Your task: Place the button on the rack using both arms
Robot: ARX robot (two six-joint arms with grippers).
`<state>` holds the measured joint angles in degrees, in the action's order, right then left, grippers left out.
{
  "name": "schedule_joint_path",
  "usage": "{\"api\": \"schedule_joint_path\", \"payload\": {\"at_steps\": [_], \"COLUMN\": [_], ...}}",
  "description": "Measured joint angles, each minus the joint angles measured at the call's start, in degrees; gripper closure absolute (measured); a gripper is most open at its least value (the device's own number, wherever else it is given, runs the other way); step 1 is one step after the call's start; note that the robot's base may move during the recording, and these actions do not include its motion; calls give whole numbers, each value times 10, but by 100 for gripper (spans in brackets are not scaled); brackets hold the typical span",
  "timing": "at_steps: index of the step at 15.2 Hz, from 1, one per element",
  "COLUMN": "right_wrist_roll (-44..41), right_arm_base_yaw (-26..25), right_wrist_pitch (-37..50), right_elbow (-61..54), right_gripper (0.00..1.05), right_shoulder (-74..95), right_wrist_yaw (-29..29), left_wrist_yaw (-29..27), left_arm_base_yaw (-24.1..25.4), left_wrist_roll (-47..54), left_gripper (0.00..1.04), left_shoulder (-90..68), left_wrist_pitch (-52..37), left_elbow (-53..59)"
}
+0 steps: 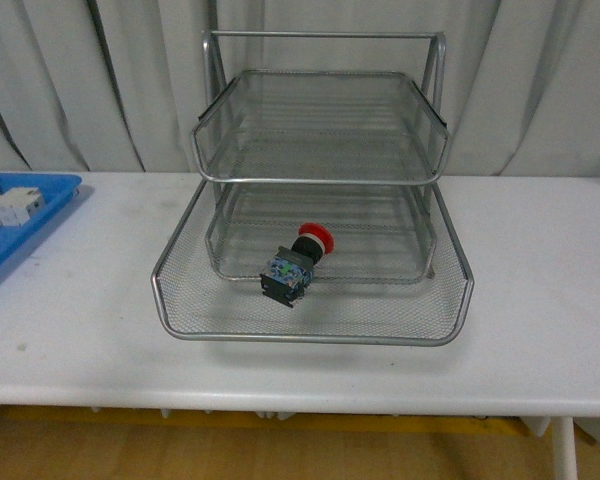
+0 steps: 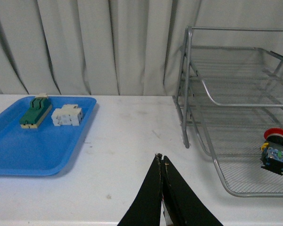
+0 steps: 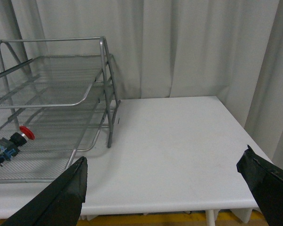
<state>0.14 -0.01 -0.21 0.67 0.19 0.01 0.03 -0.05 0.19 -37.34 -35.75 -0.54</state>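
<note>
The button [image 1: 297, 264], red cap and dark block body, lies on its side on the pulled-out bottom shelf of the silver wire-mesh rack [image 1: 320, 160]. It also shows in the left wrist view as the button [image 2: 275, 153] and in the right wrist view as the button [image 3: 12, 143]. My left gripper [image 2: 161, 159] is shut on nothing, over bare table left of the rack [image 2: 236, 94]. My right gripper [image 3: 164, 162] is open and empty over the table to the right of the rack [image 3: 61, 84]. Neither arm shows in the front view.
A blue plastic tray [image 2: 37, 146] at the table's left end holds a green-topped block [image 2: 36, 112] and a white block [image 2: 67, 116]; the blue tray [image 1: 10, 240] also shows in the front view. White curtains hang behind the table. The table's right edge [image 3: 236, 127] is near my right gripper.
</note>
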Motion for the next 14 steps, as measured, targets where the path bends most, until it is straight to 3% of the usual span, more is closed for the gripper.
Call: {"api": "schedule_joint_path", "payload": {"at_steps": [14], "right_wrist_roll": [0], "right_arm_base_yaw": [0], "right_wrist_pitch": [0], "right_elbow": [0], "right_gripper": [6], "right_shoulder": [0], "right_wrist_yaw": [0], "left_wrist_yaw": [0], "left_arm_base_yaw": [0], "left_wrist_roll": [0], "left_gripper": [103], "left_shoulder": [269], "left_wrist_pitch": [253], "left_elbow": [0]}}
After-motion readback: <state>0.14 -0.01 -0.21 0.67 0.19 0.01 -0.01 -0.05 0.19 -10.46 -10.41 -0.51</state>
